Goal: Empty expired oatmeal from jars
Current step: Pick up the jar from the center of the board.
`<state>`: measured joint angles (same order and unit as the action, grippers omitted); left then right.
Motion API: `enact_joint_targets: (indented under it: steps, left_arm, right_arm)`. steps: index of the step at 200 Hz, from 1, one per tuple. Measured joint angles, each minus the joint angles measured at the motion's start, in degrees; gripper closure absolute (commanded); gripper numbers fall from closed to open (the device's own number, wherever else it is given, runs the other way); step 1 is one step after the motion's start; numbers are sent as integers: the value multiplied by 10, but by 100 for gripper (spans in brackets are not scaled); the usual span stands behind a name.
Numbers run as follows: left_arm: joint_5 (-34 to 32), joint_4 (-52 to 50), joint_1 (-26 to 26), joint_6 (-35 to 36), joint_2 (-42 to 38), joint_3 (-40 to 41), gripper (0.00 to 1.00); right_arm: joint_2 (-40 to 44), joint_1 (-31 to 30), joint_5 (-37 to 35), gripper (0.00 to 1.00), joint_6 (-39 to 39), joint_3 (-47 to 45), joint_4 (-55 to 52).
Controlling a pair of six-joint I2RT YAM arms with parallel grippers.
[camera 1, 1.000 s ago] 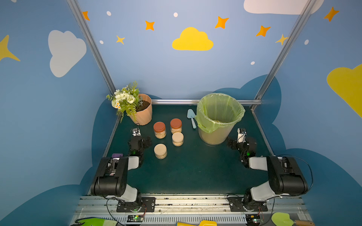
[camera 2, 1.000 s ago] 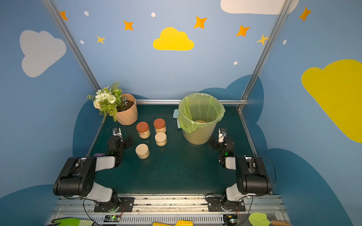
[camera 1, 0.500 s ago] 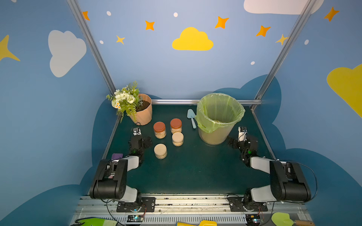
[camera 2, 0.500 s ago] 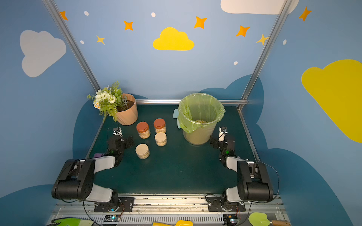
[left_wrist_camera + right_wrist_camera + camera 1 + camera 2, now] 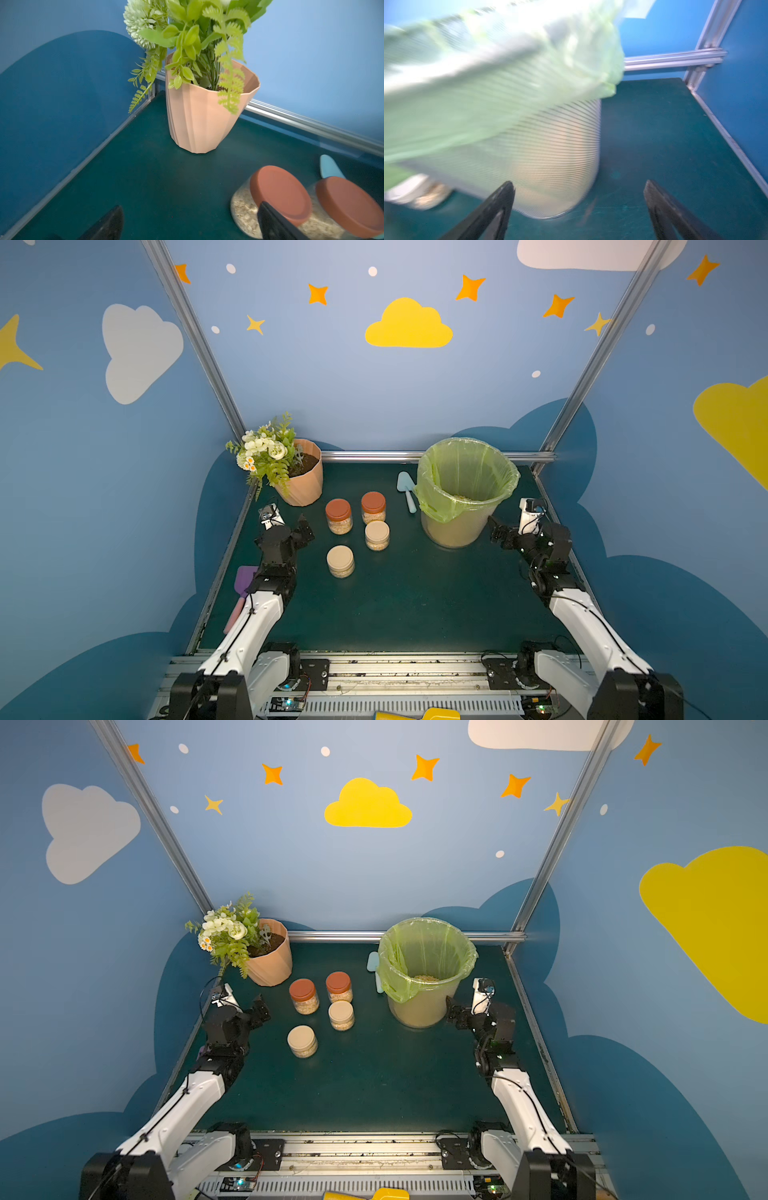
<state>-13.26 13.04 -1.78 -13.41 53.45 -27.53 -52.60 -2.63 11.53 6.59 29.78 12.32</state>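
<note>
Clear round-lidded jars [image 5: 338, 516] of flaky oatmeal [image 5: 245, 209] on the desk [image 5: 415, 605].
Left tool [image 5: 190, 209] and right tool [image 5: 579, 185] gape apart, empty; ribbed bin [image 5: 453, 531] at two o'clock.

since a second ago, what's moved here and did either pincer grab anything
The left arm and right arm unfolded, elbows swinging back toward the camera, while the left pincer beside the jars and the right pincer beside the bin barely shifted. Both stay open and empty; nothing taken or let go. Jars, bin, flowerpot and trowel have not moved.
</note>
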Motion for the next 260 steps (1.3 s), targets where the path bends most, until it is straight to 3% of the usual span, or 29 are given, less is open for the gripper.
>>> enact_joint_targets:
  steps: [22,66,112,136,172,227,260]
  left_arm:
    - [16,-38,-1,-82,-81,16,0]
    - [39,-146,-1,-220,-253,66,0]
    - [79,-243,-1,-282,-306,66,0]
    - [102,-275,-1,-296,-297,66,0]
    - [124,-304,-1,-310,-279,66,0]
    - [119,-313,-1,-330,-279,70,0]
    - [114,-322,1,-336,-285,73,0]
  right_arm:
    - [74,-36,24,2,21,0,-57]
    - [208,-176,29,2,81,-14,-150]
    - [204,-307,6,2,113,-39,-169]
    - [127,-398,-19,2,96,-37,-164]
    - [-72,-500,-40,2,48,23,-150]
    - [-357,-541,15,2,-3,211,-87]
    - [-467,-545,37,2,-24,299,-67]
